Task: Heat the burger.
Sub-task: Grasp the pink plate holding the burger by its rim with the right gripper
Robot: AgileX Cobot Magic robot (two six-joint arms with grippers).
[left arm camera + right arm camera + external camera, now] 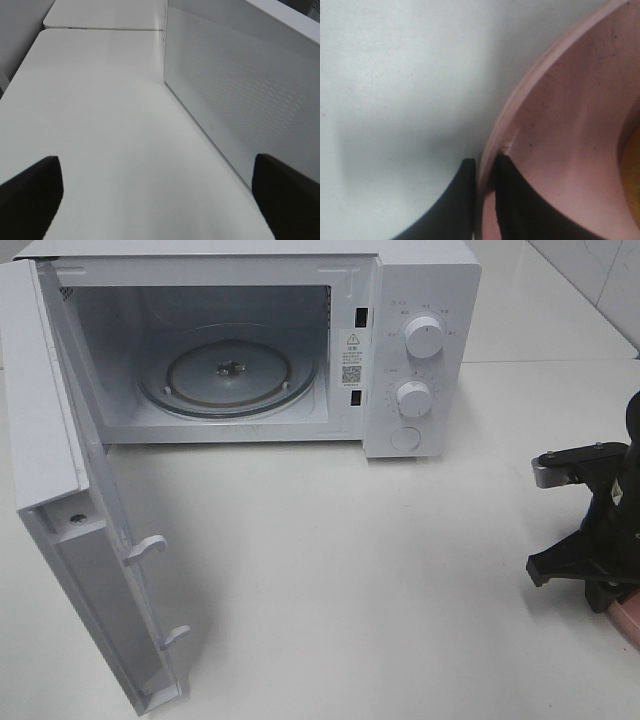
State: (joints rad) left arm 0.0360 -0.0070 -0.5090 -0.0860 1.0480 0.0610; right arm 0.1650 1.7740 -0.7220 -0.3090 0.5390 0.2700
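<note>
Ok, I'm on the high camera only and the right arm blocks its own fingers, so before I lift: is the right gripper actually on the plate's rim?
Observer: Yes, the right gripper straddles the pink plate at its rim, one finger inside, one outside.
Operator: Burger on it?
Observer: Probably. A yellow-orange sliver, likely the burger, shows on the plate, mostly cut off.
Operator: Left gripper?
Observer: The left gripper is open, above the table beside the open microwave door.

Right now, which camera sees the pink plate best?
The right wrist view: the pink plate is close up, its rim inside the right gripper. The exterior high view catches only a sliver at its edge; the left wrist view shows none.
</note>
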